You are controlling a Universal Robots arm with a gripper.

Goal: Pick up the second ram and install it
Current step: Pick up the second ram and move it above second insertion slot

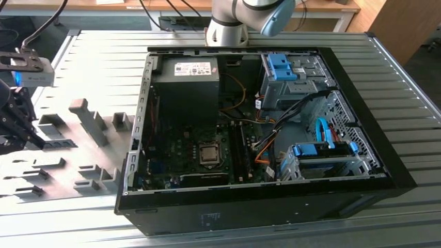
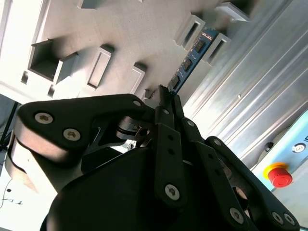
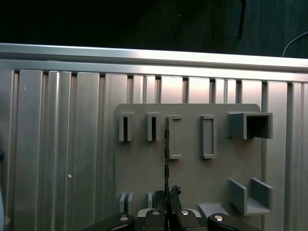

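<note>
In the second wrist view my gripper (image 2: 166, 96) is shut on one end of the second ram (image 2: 192, 53), a thin blue stick with chips along it. The stick's far end reaches between two raised blocks of the grey holder plate (image 2: 120, 29). In the first wrist view the second ram (image 3: 166, 154) shows edge-on as a thin dark line running from the fingertips (image 3: 174, 191) up to the slotted blocks on the holder plate (image 3: 192, 168). In the exterior view the gripper (image 1: 33, 139) is low over the holder plate (image 1: 69, 165), at the exterior view's far left.
The open computer case (image 1: 358, 155) lies to the exterior view's right of the holder plate, with the motherboard's processor socket (image 1: 208, 153) and long memory slots (image 1: 238, 150) inside. Cables and blue drive brackets (image 1: 281, 67) crowd its far side. A red stop button (image 2: 280, 176) sits on the ribbed table (image 2: 260, 96).
</note>
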